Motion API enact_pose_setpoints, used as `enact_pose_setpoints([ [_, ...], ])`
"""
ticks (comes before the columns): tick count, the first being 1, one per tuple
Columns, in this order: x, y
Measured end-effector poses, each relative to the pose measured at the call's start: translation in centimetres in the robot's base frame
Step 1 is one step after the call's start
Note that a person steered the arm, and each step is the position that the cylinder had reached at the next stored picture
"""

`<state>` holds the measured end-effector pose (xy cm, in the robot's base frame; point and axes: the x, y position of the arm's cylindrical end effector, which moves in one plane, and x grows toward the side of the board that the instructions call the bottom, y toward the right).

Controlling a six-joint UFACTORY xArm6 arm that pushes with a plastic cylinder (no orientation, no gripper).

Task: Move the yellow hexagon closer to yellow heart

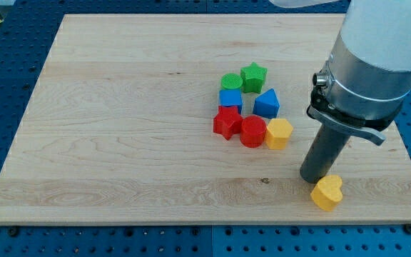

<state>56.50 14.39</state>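
The yellow hexagon (pixel 279 133) sits at the right end of a cluster of blocks near the board's middle, touching the red round block (pixel 252 132). The yellow heart (pixel 327 193) lies apart near the board's bottom right. My tip (pixel 311 178) rests on the board just left of and above the heart, close to or touching it, and to the lower right of the hexagon.
The cluster also holds a red star (pixel 227 121), a blue cube-like block (pixel 230 99), a blue pointed block (pixel 267 103), a green round block (pixel 230 81) and a green star (pixel 253 76). The wooden board (pixel 120 128) lies on a blue perforated table.
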Motion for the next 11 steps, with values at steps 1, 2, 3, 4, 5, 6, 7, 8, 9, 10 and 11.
enact_pose_setpoints([
  [1,-1.3,0.0],
  [2,-4.6,0.0],
  [3,-7.2,0.0],
  [4,-10.6,-0.2],
  [5,-11.0,-2.2],
  [6,-9.3,-2.3],
  [7,-8.3,-4.1],
  [8,-7.9,-4.6],
  [9,-6.5,-4.7],
  [10,-6.5,-4.7],
  [11,-5.2,-4.4],
])
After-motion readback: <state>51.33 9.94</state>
